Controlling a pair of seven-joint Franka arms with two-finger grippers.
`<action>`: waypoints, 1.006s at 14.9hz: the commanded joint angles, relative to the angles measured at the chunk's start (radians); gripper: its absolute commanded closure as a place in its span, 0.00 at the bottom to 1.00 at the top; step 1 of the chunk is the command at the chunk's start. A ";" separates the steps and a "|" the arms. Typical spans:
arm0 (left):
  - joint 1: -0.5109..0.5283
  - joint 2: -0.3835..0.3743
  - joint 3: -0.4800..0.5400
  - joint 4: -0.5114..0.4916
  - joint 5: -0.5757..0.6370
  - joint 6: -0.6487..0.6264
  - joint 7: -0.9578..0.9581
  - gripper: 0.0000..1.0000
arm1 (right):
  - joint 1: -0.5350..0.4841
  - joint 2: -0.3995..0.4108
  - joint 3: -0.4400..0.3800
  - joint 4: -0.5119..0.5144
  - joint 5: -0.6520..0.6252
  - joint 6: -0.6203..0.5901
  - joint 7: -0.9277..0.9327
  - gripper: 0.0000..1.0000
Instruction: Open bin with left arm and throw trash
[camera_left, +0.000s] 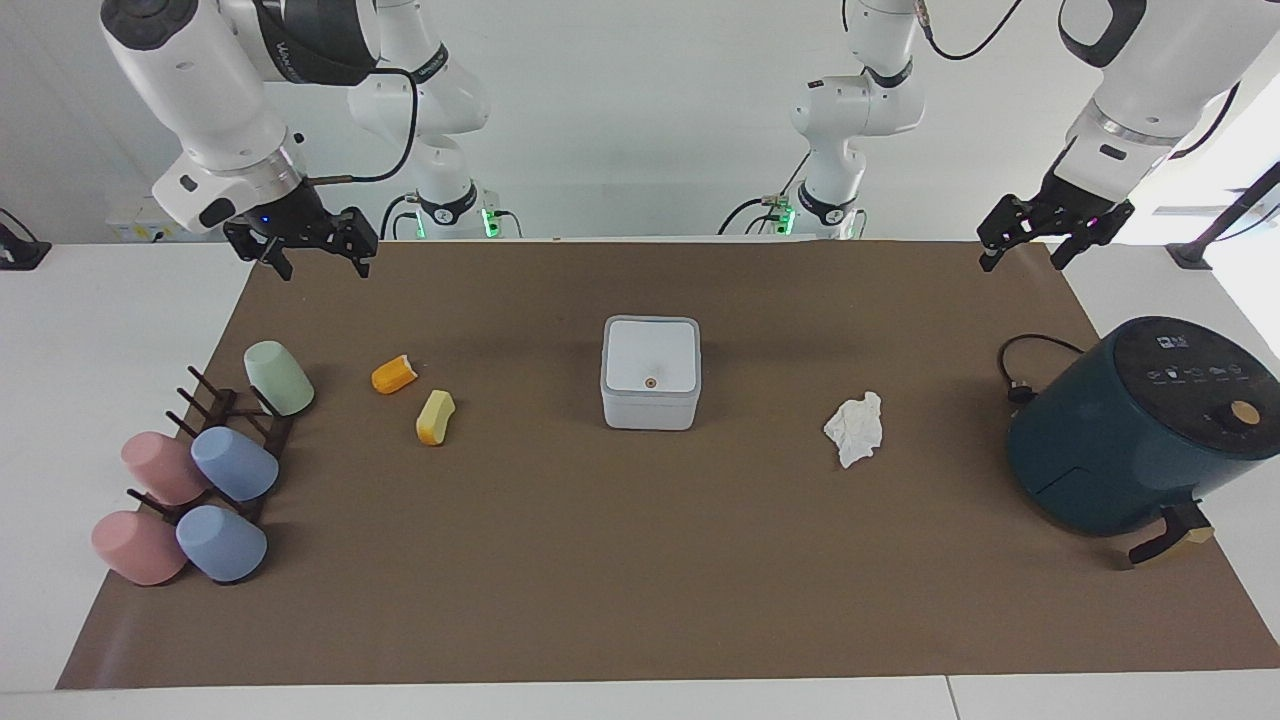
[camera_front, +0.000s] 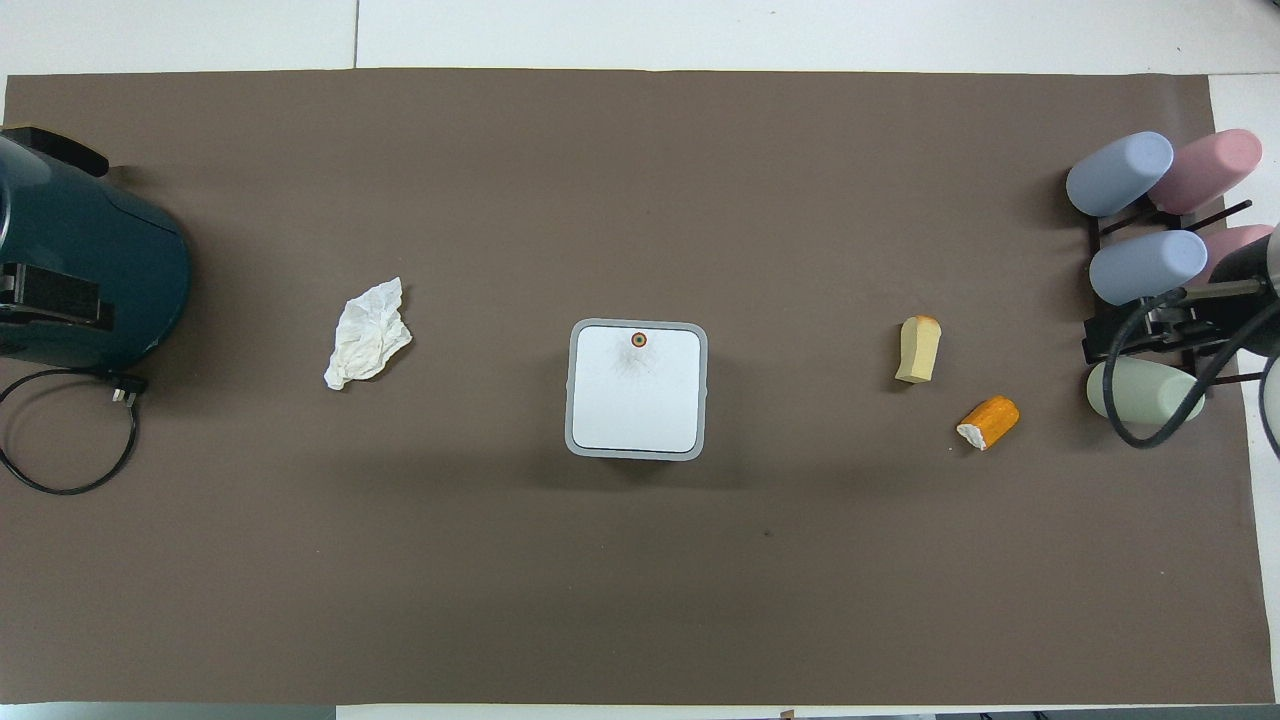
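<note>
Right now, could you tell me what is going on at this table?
Nothing is being handled yet. The bin sits mid-table with its lid shut. The tissue lies toward the left arm's end; the orange chunk and the yellow chunk lie toward the right arm's end, beside the cup rack. The left gripper hangs open over the mat's edge by the air fryer, and the right gripper hangs open by the cup rack.

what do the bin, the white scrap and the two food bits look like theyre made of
The bin looks like smooth matte plastic: even white-grey walls, rounded corners, flat lid. The white scrap looks like tissue or thin paper, crumpled into sharp creases. The orange chunk and the yellow chunk have a dull, soft-looking surface; the orange one shows a pale bitten end. Whether they are real food or foam is unclear.
</note>
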 joint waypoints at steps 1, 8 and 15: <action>-0.008 -0.013 0.010 -0.021 0.004 0.008 0.011 0.00 | -0.013 -0.011 0.002 -0.001 0.018 0.014 -0.015 0.00; -0.042 -0.013 -0.003 -0.022 0.003 0.030 0.001 0.00 | -0.011 -0.011 0.000 -0.002 0.021 0.019 -0.012 0.00; -0.281 -0.073 -0.007 -0.203 0.001 0.232 -0.051 1.00 | 0.051 0.005 0.016 -0.243 0.021 0.401 -0.018 0.00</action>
